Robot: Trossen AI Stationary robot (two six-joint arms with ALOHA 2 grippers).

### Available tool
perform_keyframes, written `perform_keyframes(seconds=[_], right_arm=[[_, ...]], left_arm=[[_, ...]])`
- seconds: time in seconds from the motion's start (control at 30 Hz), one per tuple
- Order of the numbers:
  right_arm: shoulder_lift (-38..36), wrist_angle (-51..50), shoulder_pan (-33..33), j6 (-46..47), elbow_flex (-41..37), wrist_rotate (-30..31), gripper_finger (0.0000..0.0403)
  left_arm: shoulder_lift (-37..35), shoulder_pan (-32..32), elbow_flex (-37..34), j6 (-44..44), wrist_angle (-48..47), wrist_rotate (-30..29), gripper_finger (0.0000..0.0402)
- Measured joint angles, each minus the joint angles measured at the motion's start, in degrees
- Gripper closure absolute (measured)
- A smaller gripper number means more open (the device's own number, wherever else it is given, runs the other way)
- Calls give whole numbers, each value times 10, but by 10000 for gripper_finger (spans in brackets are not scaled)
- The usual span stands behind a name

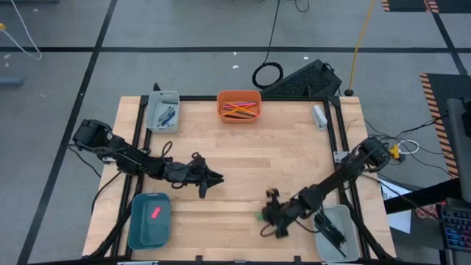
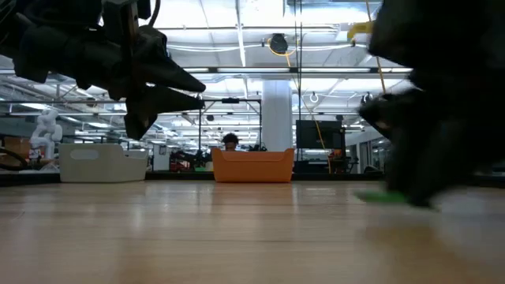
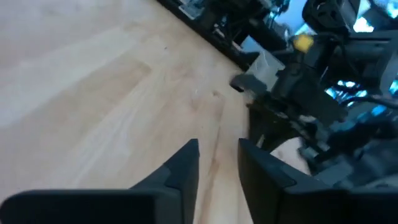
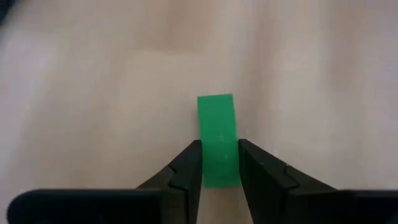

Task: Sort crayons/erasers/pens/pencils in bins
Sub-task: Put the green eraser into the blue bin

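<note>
Right tool closed on the green eraser at about 5 o'clock over the table.

Its two fingers press the eraser's long sides near one end, the block moving with them just off the wood. The left tool hovers toward 8 o'clock of centre, fingers a narrow gap apart with nothing between them. The pink eraser lies in the teal bin at 7 o'clock. The orange bin at 12 o'clock holds the pencils; the pale bin at 11 o'clock holds bluish crayons; the pale bin at 5 o'clock holds dark pens.
</note>
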Motion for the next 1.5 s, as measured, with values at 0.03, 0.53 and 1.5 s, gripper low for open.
perform_keyframes(seconds=[0.03, 0.53, 1.5], right_arm=[[-5, 3, -4, 1, -1, 20, 310], [-62, 148, -109, -167, 1, 125, 310], [-63, 228, -132, -396, 2, 217, 310]], left_arm=[[0, 0, 0, -18, 0, 0, 291], [0, -1, 57, -118, -15, 31, 218], [71, 8, 162, -151, -84, -1, 240]])
